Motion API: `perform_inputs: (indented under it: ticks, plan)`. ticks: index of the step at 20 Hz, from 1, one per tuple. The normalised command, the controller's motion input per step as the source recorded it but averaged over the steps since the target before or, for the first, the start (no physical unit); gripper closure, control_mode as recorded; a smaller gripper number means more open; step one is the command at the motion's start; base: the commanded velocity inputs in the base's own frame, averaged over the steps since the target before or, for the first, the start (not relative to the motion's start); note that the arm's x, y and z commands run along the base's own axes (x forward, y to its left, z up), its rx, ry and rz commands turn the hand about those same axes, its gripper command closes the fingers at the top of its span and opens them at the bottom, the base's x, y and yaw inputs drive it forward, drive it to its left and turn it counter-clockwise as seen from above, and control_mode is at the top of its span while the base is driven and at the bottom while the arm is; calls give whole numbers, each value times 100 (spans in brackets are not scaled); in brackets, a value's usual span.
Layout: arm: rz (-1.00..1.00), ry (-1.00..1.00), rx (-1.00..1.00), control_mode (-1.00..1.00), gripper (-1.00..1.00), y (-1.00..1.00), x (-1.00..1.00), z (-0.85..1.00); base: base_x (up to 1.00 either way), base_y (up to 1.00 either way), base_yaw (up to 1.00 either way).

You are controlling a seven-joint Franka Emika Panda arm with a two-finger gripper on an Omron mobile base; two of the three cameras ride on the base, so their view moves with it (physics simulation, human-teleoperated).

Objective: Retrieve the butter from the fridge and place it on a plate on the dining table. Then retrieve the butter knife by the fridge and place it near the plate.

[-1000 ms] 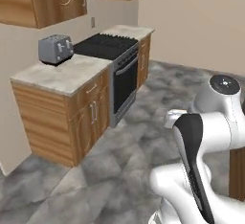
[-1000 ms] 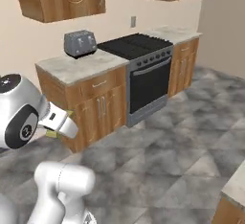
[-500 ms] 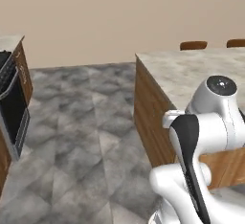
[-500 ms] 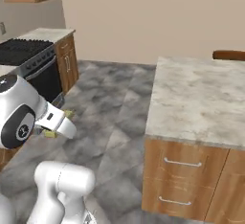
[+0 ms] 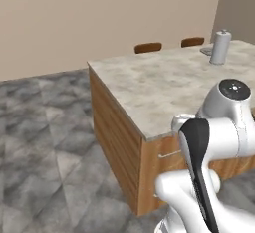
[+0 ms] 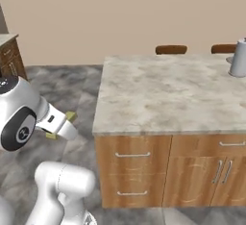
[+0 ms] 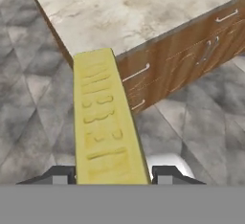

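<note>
gripper (image 7: 113, 174): clenched on the butter, one dark finger tip each side of the stick; in right base view seen at arm's end, over the floor, short of the table.
butter (image 7: 104, 122): yellow stick, held betw. the tips, runs lengthwise straight out from gripper; far end points at table's near corner; raised lettering on top face.
dining table (image 7: 119, 15): ahead of gripper; marbled beige-grey top, wood base w/ drawers & grey handles.
paper towel roll (image 5: 219, 48): upright on far end of table top, well apart from gripper.
chairs (image 5: 148, 47): two brown backs behind table's far edge.
floor (image 5: 45, 142): grey stone tiles, below gripper.
</note>
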Motion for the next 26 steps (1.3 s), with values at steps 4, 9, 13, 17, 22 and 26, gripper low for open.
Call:
perform_inputs:
  ticks: [4, 9, 13, 17, 22, 26]
  plan:
    - [0, 0, 0, 100, 100, 0, 0, 0, 88, 9, 30]
    - [0, 0, 0, 100, 100, 0, 0, 0, 35, 82, 19]
    - [0, 0, 0, 100, 100, 0, 0, 0, 12, 100, -7]
    - [0, 0, 0, 100, 100, 0, 0, 0, 78, 72, -2]
    - [0, 0, 0, 100, 100, 0, 0, 0, 100, 69, 6]
    - [0, 0, 0, 100, 100, 0, 0, 0, 100, 98, 0]
